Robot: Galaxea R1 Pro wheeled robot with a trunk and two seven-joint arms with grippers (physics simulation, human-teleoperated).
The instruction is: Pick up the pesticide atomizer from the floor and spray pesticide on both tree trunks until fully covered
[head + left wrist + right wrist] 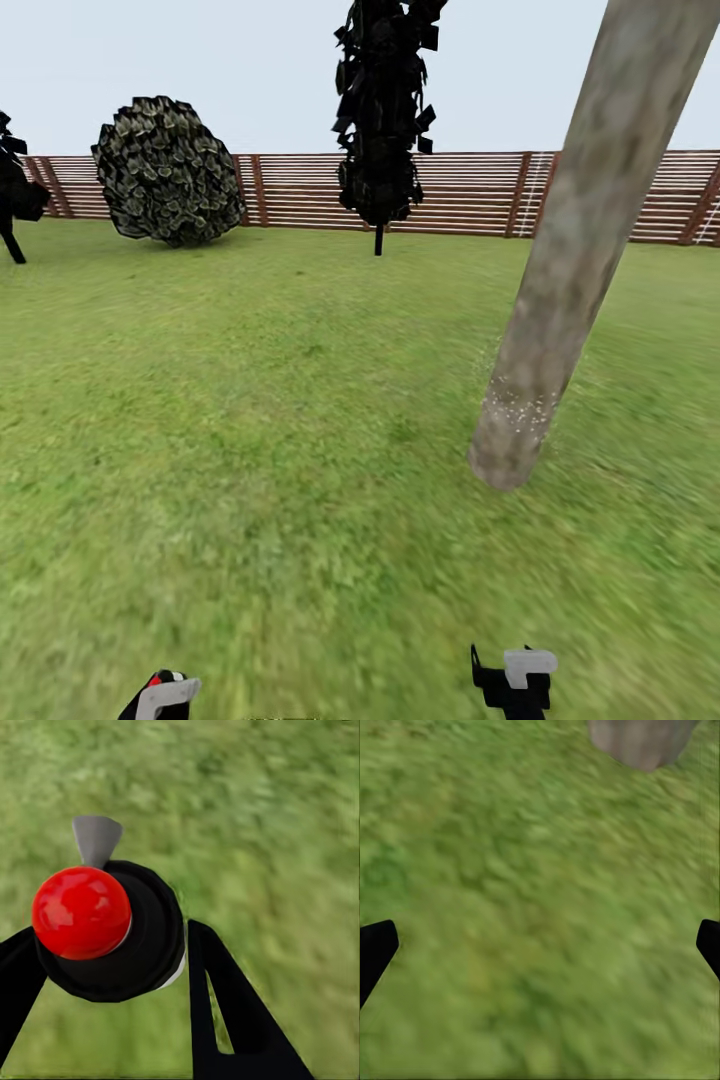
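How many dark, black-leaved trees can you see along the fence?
2. One black tree stands mid-lawn before the fence, right of the round bush. Another is cut off at the head view's left edge. More may lie outside the picture.

The pesticide atomizer (pixel 109 930), black with a red knob and grey nozzle, sits clamped between the left hand's (pixel 112 967) fingers. The mottled grey-tan tree trunk (pixel 570 260), speckled white near its base, rises ahead of the right hand (pixel 515 680).
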